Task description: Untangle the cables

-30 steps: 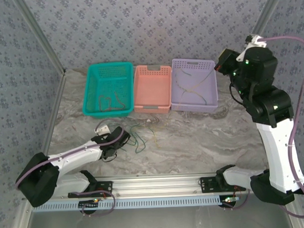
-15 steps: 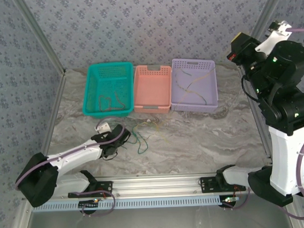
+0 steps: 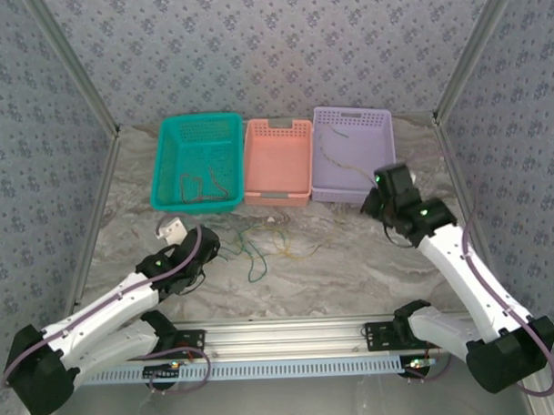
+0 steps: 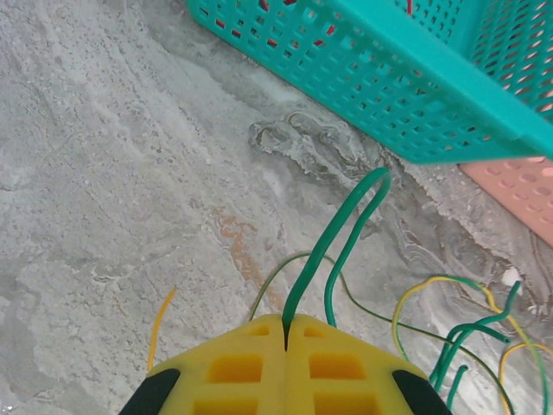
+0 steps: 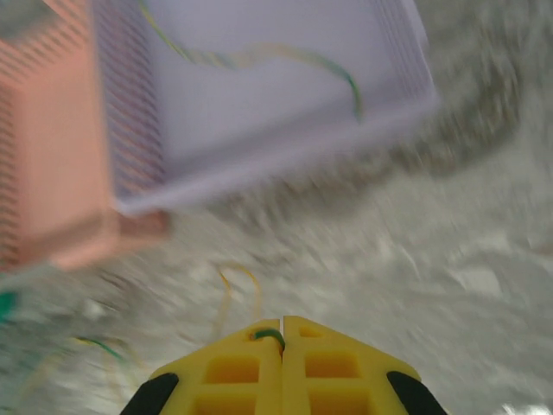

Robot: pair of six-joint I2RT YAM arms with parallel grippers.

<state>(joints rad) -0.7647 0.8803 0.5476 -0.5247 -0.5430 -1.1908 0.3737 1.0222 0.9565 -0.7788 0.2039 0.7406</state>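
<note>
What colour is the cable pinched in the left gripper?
Green; the cable shows best in the left wrist view.

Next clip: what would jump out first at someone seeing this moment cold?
Three baskets stand in a row at the back: a teal basket, a pink basket and a purple basket, the teal and purple ones with thin wires inside. In front of them a tangle of green and yellow cables lies on the marbled table. Beside it the left gripper is shut on a green cable loop.
</note>
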